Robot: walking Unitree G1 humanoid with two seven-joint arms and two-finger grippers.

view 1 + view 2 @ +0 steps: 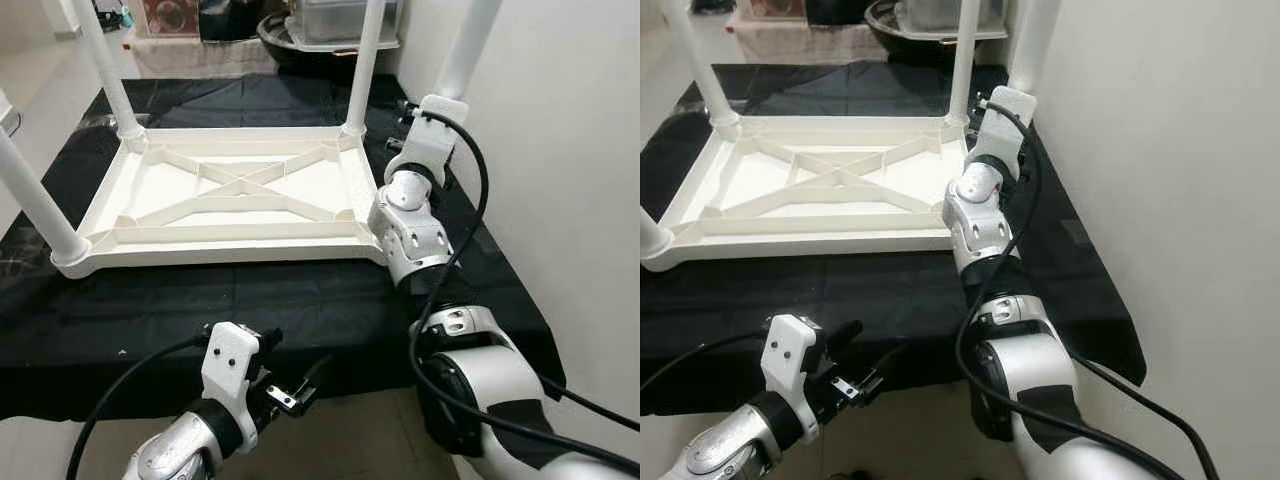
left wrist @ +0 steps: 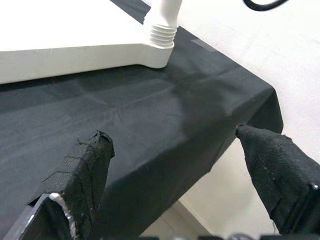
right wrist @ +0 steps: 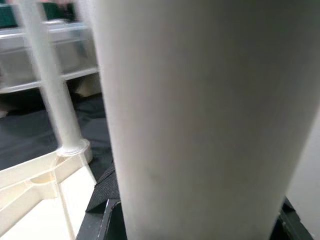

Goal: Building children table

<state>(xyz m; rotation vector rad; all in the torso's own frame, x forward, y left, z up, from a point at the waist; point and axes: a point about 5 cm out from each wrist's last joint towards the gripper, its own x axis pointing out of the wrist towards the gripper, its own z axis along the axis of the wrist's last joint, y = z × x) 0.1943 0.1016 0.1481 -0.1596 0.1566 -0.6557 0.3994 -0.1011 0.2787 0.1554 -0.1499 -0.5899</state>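
White plastic children's table top (image 1: 240, 195), inverted on a black cloth, ribbed underside facing up with X-shaped cross bracing. Three white round legs standing upright in corner sockets: far-left leg (image 1: 108, 70), far-right leg (image 1: 364, 65), near-left leg (image 1: 35, 205). Fourth white leg (image 1: 466, 48) held upright at right side, at the near-right corner, lower end in the corner socket. Near-right corner hidden behind robot arm.
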